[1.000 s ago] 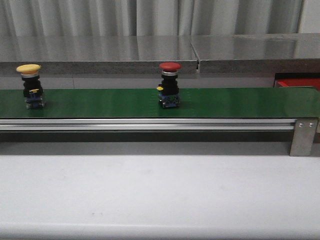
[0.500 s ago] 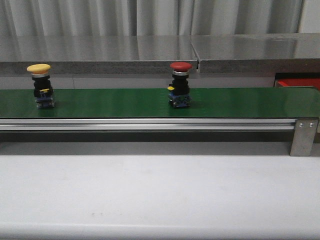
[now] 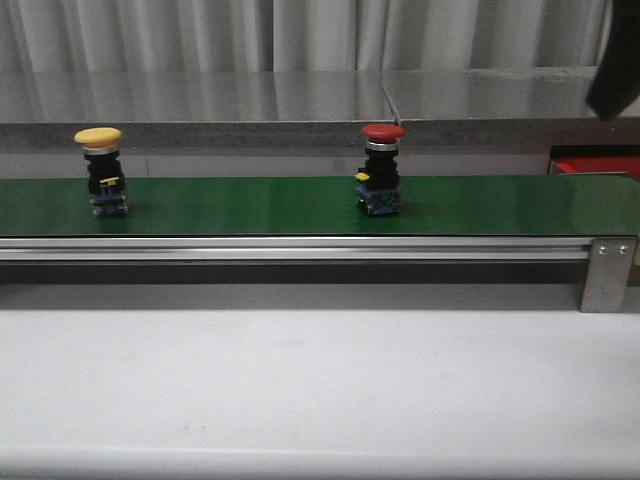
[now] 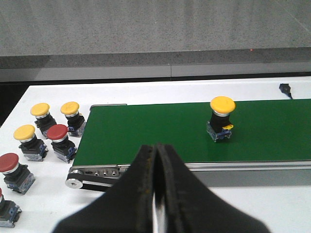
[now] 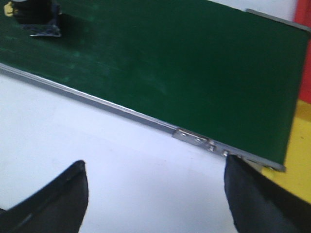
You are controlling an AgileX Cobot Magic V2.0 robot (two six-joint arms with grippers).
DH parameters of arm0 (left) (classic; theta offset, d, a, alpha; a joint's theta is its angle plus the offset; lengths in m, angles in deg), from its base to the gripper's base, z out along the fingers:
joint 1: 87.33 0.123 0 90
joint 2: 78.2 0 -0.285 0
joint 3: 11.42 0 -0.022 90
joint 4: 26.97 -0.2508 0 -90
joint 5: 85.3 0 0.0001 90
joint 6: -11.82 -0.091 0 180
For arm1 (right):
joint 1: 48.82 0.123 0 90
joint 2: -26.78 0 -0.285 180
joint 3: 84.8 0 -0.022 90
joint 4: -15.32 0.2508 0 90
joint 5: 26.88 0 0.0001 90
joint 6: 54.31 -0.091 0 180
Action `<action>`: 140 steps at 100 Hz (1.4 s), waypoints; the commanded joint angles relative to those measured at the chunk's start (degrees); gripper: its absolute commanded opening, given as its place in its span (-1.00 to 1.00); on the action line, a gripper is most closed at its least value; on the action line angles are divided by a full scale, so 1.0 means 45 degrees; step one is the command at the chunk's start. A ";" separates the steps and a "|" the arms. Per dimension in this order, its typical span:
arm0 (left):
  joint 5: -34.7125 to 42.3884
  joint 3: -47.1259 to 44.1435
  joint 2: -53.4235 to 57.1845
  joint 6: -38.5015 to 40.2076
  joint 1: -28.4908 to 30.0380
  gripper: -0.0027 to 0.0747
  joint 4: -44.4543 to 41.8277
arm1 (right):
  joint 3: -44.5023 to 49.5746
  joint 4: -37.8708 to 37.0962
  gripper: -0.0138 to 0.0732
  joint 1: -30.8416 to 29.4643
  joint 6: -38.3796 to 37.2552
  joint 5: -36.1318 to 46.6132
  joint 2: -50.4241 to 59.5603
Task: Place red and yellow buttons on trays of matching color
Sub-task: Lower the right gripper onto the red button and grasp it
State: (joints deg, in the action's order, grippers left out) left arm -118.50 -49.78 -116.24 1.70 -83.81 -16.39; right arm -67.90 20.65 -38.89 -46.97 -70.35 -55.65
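Two buttons stand upright on the green belt (image 3: 250, 205). The yellow button (image 3: 100, 170) is at the left and the red button (image 3: 381, 172) is near the middle. The left wrist view shows that yellow button (image 4: 221, 119) beyond my left gripper (image 4: 156, 148), which is shut and holds nothing. My right gripper (image 5: 154, 165) is open over the white table near the belt's end, empty. A red tray (image 3: 596, 165) lies past the belt's right end. In the right wrist view a red tray edge (image 5: 303, 63) and a yellow tray (image 5: 297, 165) show.
Several spare red and yellow buttons, such as a red one (image 4: 59, 138) and a yellow one (image 4: 40, 115), stand on the white table beside the belt's left end. A metal bracket (image 3: 607, 272) holds the belt's right end. A dark part of my right arm (image 3: 612, 75) shows at top right.
Both buttons have travelled to the right along the belt. A dark part of the right arm has come into the front view at the top right.
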 commanded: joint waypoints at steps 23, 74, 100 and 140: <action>0.0974 0.0318 -0.0060 0.0010 -0.0091 -0.98 0.0125 | -0.3542 0.0703 0.64 0.1181 0.0448 -0.1003 -0.3235; 0.0974 0.0318 -0.0060 0.0010 -0.0091 -0.98 0.0125 | -0.6929 0.1781 0.64 0.1363 0.1017 -0.1244 -0.6234; 0.0974 0.0318 -0.0060 0.0010 -0.0091 -0.98 0.0125 | -0.7745 0.1781 0.48 0.1363 0.1089 -0.1098 -0.7299; 0.0974 0.0318 -0.0060 0.0010 -0.0091 -0.98 0.0125 | -0.9409 0.1474 -0.23 0.0428 0.0983 -0.2888 -0.7176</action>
State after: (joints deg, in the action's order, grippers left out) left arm -118.50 -49.78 -116.24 1.70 -83.81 -16.39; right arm -105.52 27.77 -34.35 -42.83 -83.20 -91.87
